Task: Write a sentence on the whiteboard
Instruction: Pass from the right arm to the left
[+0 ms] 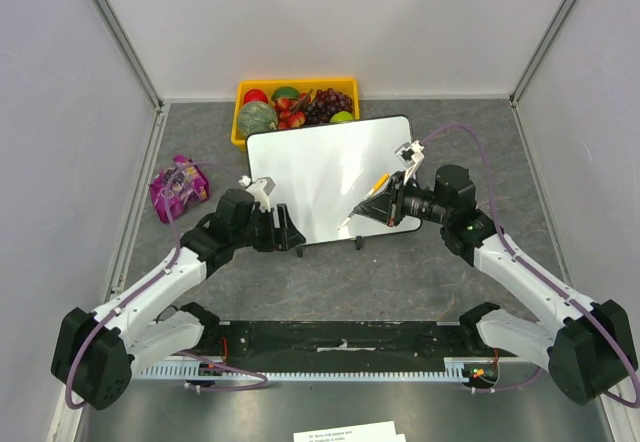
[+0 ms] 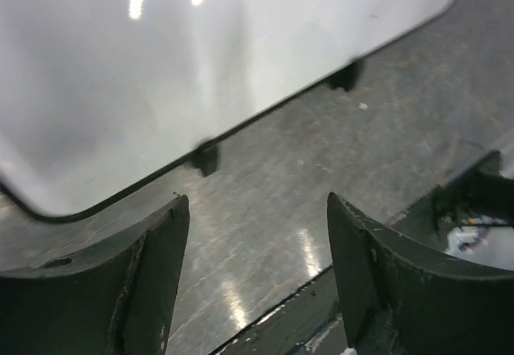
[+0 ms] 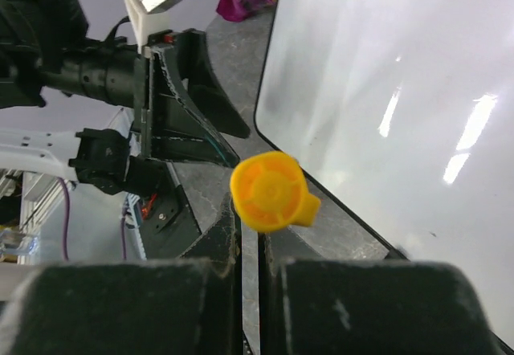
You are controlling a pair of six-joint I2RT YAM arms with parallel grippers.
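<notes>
The right fingers (image 3: 361, 307) are pinching an orange marker (image 3: 273, 190) above the blank whiteboard (image 1: 320, 172), which is resting on the table (image 1: 400, 272) on small feet (image 2: 205, 158), while the left fingers (image 2: 152, 275) are hanging spread and empty near its lower edge. Unbraced, the board is probably risking a slide under pen pressure toward the yellow tray (image 1: 297, 82), which is holding grapes (image 1: 325, 105) and strawberries (image 1: 292, 117).

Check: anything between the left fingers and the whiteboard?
Bare grey table only, from the left fingers to the whiteboard edge with its two black feet; the left wrist view shows it.
</notes>
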